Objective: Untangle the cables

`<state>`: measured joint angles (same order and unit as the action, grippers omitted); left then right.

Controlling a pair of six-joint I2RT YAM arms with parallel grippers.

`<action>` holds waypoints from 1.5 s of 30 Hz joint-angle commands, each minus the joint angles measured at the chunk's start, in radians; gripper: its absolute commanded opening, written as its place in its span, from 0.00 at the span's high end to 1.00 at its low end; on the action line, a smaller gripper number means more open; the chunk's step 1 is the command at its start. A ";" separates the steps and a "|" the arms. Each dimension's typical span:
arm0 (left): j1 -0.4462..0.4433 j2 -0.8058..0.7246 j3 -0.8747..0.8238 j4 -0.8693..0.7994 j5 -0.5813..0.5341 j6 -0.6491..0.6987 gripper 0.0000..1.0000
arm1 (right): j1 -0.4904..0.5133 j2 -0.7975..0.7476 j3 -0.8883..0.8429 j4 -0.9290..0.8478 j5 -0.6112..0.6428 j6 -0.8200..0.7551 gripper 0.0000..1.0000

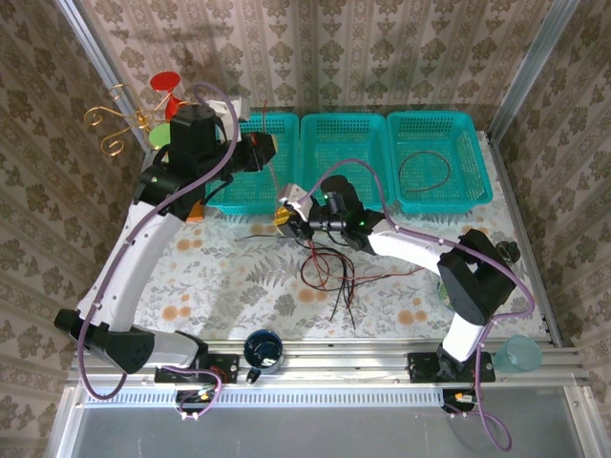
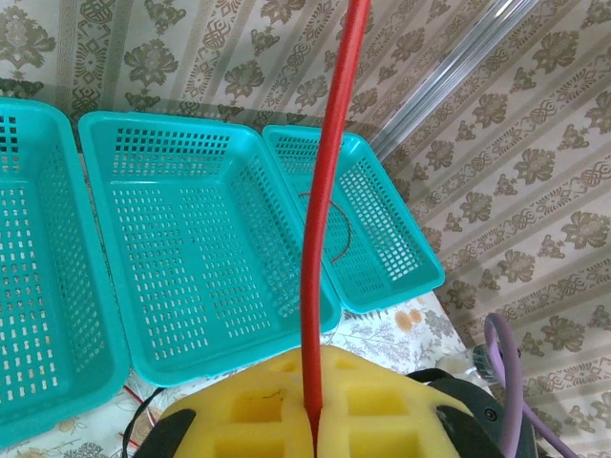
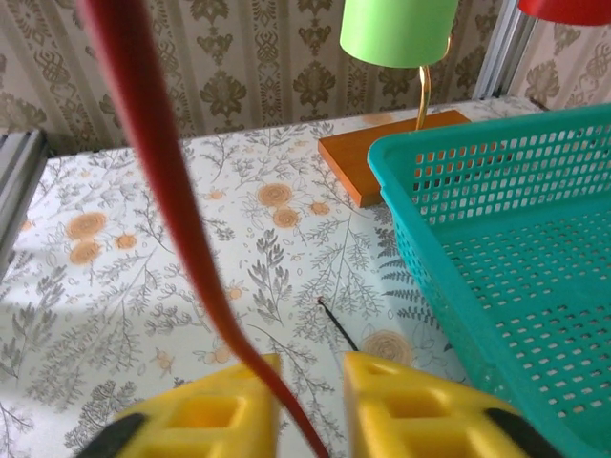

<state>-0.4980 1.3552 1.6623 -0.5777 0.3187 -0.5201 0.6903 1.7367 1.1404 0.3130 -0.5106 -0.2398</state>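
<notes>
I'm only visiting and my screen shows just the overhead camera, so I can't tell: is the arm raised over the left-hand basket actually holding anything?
Observer: Yes. Its wrist camera shows the left gripper shut on a red cable. The cable is pinched between the yellow pads and runs straight up out of them.
Visitor: And the other one, is it gripping too?
Observer: Not from what its wrist camera shows. The right gripper has its jaws apart. Red cable passes down through the gap, close to one pad, with open space beside it.
</notes>
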 commanded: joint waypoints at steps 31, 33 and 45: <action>0.134 -0.102 -0.289 0.189 0.110 -0.157 0.27 | -0.505 -0.311 0.292 -0.429 0.396 0.111 1.00; 0.125 -0.100 -0.307 0.201 0.110 -0.162 0.27 | -0.542 -0.292 0.288 -0.357 0.472 0.120 1.00; 0.066 -0.097 -0.387 0.224 0.099 -0.166 0.28 | -0.653 0.040 0.464 -0.152 0.784 -0.074 1.00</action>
<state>-0.4255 1.2778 1.2907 -0.3870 0.4122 -0.6682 0.0494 1.7229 1.5440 0.0990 0.1619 -0.2462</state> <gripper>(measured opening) 0.721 0.066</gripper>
